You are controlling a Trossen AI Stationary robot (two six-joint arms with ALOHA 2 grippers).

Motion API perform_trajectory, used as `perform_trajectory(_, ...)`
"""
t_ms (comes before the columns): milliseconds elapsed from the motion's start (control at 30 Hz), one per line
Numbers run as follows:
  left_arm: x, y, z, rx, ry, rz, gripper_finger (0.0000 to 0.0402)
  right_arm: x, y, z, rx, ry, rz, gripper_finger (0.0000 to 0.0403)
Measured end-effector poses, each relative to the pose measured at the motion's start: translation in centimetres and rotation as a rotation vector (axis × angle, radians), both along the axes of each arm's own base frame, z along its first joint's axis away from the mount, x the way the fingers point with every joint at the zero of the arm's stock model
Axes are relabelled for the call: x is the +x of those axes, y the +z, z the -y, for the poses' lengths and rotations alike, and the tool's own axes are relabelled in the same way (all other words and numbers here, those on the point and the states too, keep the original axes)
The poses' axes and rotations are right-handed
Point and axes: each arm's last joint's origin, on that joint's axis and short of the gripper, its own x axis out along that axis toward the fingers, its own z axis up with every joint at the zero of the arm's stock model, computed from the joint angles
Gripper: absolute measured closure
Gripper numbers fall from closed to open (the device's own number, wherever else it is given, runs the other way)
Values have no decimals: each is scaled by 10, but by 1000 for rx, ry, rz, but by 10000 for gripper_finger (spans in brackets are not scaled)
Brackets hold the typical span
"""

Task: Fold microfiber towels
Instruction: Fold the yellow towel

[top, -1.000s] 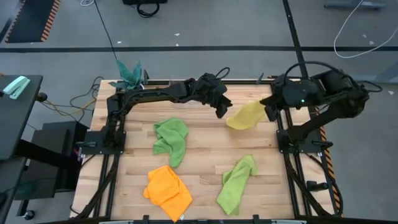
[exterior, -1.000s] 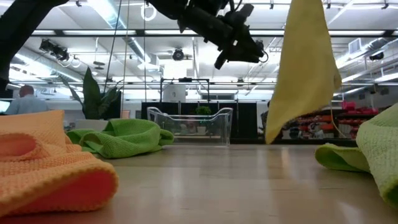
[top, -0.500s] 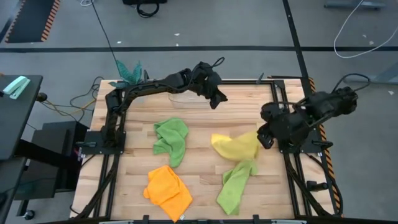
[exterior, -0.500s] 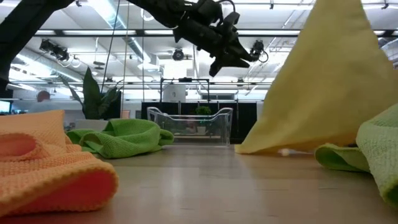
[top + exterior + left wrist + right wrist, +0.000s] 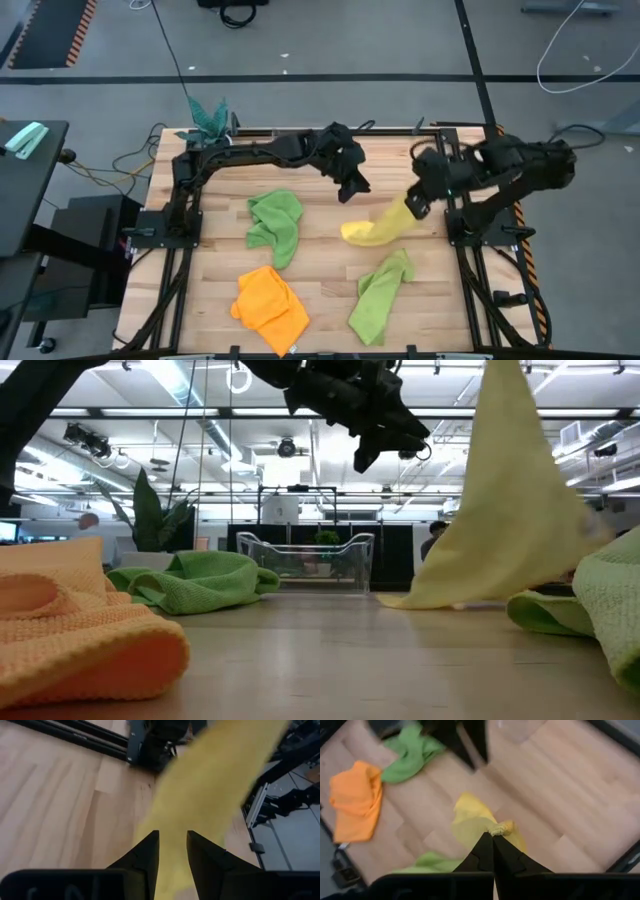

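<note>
A pale yellow towel point(image 5: 380, 226) hangs over a light wooden table point(image 5: 320, 215) with blond planks, while an orange towel point(image 5: 270, 305) shows a waffle-like weave in the low view. Two lime green towels lie apart, one green towel point(image 5: 274, 224) nearer the teal leafy plant point(image 5: 207, 116), the other green towel point(image 5: 380, 293) nearer the table's front edge. Both arms are black, as are the left gripper point(image 5: 355, 186) and right gripper point(image 5: 416, 204). The floor around is grey.
</note>
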Motion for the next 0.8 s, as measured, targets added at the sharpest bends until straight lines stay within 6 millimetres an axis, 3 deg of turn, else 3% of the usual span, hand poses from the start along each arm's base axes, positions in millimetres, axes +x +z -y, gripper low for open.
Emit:
perform_trajectory(333, -4, -4, 11, 14, 36, -96, 294, -18, 29, 44, -152, -28, 53, 403)
perform_trajectory(600, -15, -27, 10, 177, 241, -301, 294, -33, 56, 57, -233, -23, 126, 403)
perform_trajectory(800, -13, -47, 6, 146, 273, -307, 294, -42, 70, 61, -272, -17, 167, 403)
